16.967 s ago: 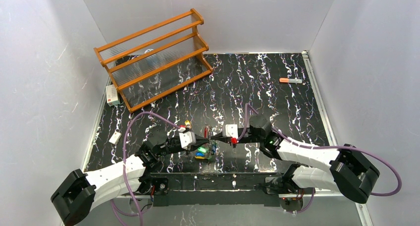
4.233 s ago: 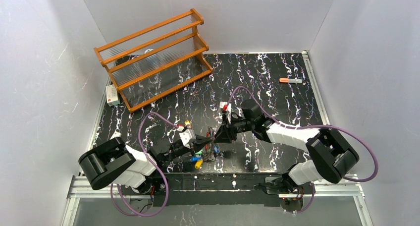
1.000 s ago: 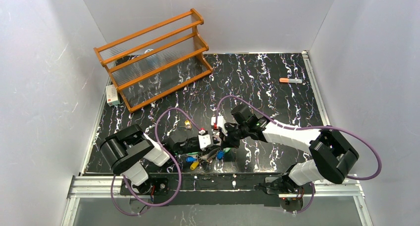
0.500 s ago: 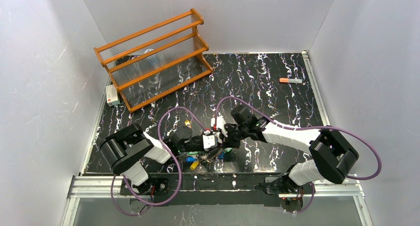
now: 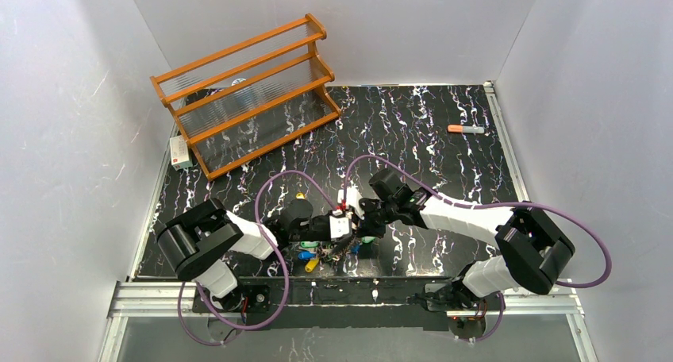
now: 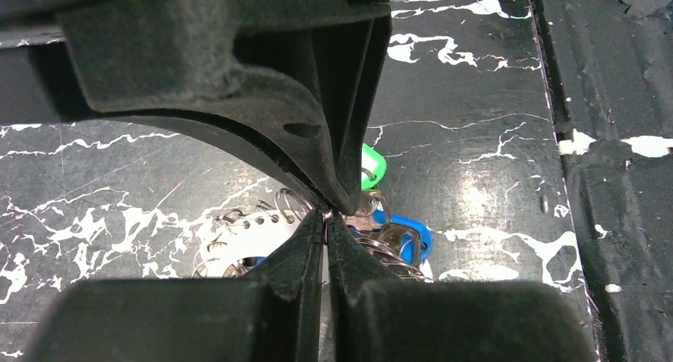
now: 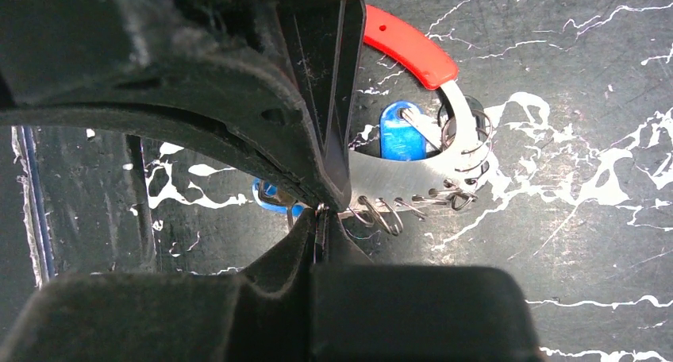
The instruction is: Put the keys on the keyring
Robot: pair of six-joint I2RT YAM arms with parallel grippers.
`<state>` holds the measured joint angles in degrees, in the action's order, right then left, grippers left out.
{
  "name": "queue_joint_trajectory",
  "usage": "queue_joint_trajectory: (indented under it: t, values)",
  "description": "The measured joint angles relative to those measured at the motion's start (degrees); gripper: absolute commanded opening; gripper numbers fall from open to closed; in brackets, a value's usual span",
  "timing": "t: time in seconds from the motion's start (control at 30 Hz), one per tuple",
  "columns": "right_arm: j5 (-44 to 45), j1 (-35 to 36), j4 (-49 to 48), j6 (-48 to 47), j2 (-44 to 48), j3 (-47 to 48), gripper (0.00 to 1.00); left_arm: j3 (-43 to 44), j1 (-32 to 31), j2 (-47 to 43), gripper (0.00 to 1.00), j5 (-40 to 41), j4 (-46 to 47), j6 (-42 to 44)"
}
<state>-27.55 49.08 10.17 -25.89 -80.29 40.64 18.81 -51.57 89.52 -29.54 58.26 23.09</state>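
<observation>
Left gripper (image 6: 325, 213): I see matte jaws pressed together, glossy blue and green keys (image 6: 414, 235) just beyond. Right gripper (image 7: 319, 213) closed too, beside the flat steel keyring (image 7: 397, 181).

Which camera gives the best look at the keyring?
The right wrist view: the keyring shows its red arc and metal band with wire loops. The left wrist view shows only part of the band, no red. From above it is a tiny, mostly hidden blur.
</observation>
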Motion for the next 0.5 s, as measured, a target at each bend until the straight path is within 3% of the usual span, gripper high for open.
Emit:
queue_joint_trajectory:
  t: [0.07, 0.17, 0.23, 0.33, 0.5]
  values:
    - [0.3, 0.1, 0.0, 0.0, 0.0, 0.0, 0.03, 0.0, 0.0, 0.0, 0.0, 0.2, -0.2, 0.1]
    - [0.6, 0.1, -0.3, 0.4, 0.1, 0.1, 0.43, 0.0, 0.0, -0.5, 0.0, 0.7, -0.6, -0.2]
    - [0.9, 0.1, -0.9, 1.9, 0.8, 0.0, 0.56, 0.0, 0.0, -1.3, 0.0, 1.8, -1.4, -1.0]
    - [0.7, -0.4, -4.0, 3.9, 4.1, -0.2, 0.61, 0.0, 0.0, -3.3, 0.0, 3.9, -3.0, -4.0]
    - [-3.8, -4.1, -10.8, 7.7, 11.2, -2.3, 0.59, -0.7, 0.1, -8.2, 0.0, 7.8, -3.1, -9.7]
